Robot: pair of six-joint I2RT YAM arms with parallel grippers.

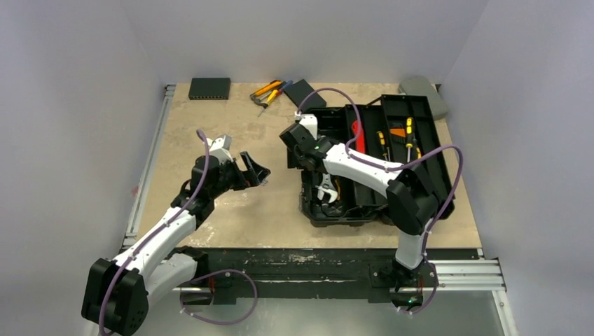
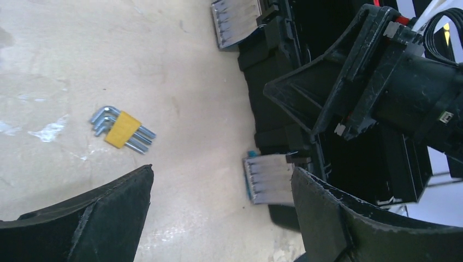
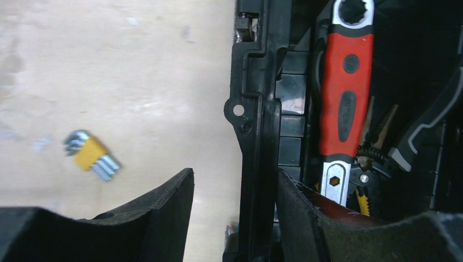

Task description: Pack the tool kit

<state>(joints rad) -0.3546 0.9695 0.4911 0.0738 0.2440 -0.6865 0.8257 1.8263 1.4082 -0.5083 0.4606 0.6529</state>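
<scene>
Toolbox (image 1: pixel 343 218) wall is what your right gripper (image 3: pixel 236 180) straddles. Its jaws are partly apart, one finger outside over the table (image 1: pixel 231 210) and the other inside the box. A gap shows on the outer side, so nothing is clamped. Just inside that wall lies a red-handled wrench (image 3: pixel 345 98). Your left gripper (image 2: pixel 223 172) hangs wide apart and holds nothing, above the tabletop just left of the box, near a silver latch (image 2: pixel 267 183). A yellow-sleeved hex key set (image 2: pixel 122 129) lies on the table beside the box. The box itself sits open on the right half, ahead of your right arm's base. Orange-handled screwdrivers (image 1: pixel 270 91) lie at the far edge.
</scene>
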